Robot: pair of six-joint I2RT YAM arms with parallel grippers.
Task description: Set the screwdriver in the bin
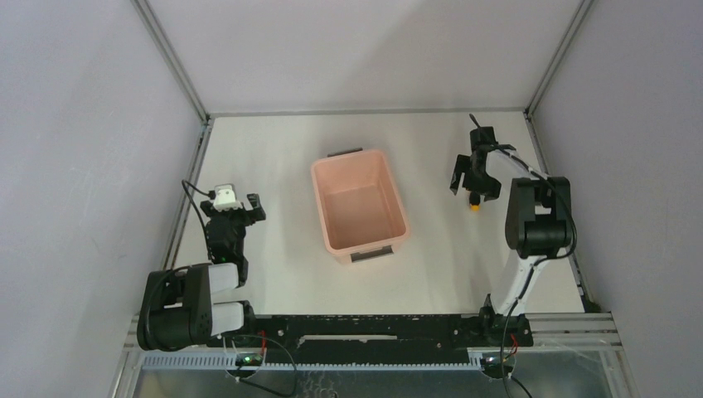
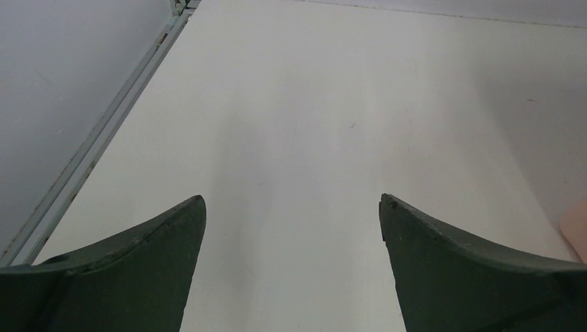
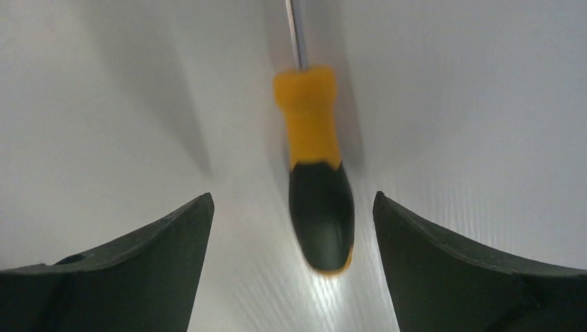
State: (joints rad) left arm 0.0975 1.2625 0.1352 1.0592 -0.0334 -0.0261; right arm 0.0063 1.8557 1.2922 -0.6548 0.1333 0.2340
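The screwdriver (image 3: 315, 173), with black and orange-yellow handle and thin metal shaft, lies on the white table, handle end toward the camera in the right wrist view. My right gripper (image 3: 292, 200) is open with its fingers on either side of the handle, not touching it. In the top view the right gripper (image 1: 474, 184) hovers over the screwdriver (image 1: 474, 204), right of the salmon-pink bin (image 1: 359, 207), which stands empty mid-table. My left gripper (image 1: 239, 211) is open and empty, left of the bin; it also shows in the left wrist view (image 2: 292, 200).
Grey walls and metal frame rails (image 1: 189, 186) bound the table on the left, back and right. A corner of the bin (image 2: 576, 225) shows at the right edge of the left wrist view.
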